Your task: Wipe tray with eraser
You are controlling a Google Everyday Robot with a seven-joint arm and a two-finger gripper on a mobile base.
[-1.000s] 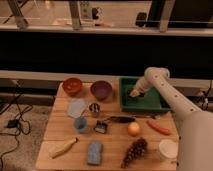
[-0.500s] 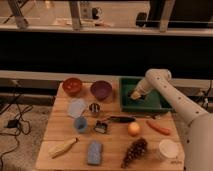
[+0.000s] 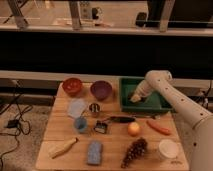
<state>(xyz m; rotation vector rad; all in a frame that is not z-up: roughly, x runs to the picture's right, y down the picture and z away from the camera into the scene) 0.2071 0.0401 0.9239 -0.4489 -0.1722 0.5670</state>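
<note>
Just right of the frame's centre, the gripper [image 3: 136,96] hangs low inside the tray [image 3: 164,103], over the tray's left half. At its tip sits the eraser [image 3: 134,99], a small pale yellowish block that lies on or just above the tray floor. I cannot tell whether the gripper is clamped on the eraser or only resting against it. The white arm [image 3: 182,102] climbs from the lower right edge of the frame, bends at a rounded elbow above the tray's far rim, and drops down to the gripper.

The dark green tray lies at the upper right of the wooden counter [image 3: 114,142]. Just left of it stands a purple bowl [image 3: 101,90], and further left a red bowl [image 3: 72,86].

Below the tray's near rim lies a dark slender item [image 3: 120,119], with a carrot [image 3: 159,127] to its right and a round orange fruit [image 3: 133,129] between them, a little lower. A black-and-silver clip-like item [image 3: 101,126] sits left of the fruit, a small metal cup [image 3: 94,108] above it, a pale blue flat piece [image 3: 76,107] and a blue cup [image 3: 80,123] further left.

Along the counter's near edge, from left to right, lie a pale yellow elongated item [image 3: 63,147], a blue sponge-like block [image 3: 94,152], a bunch of dark grapes [image 3: 134,150] and a white round container [image 3: 168,148].
</note>
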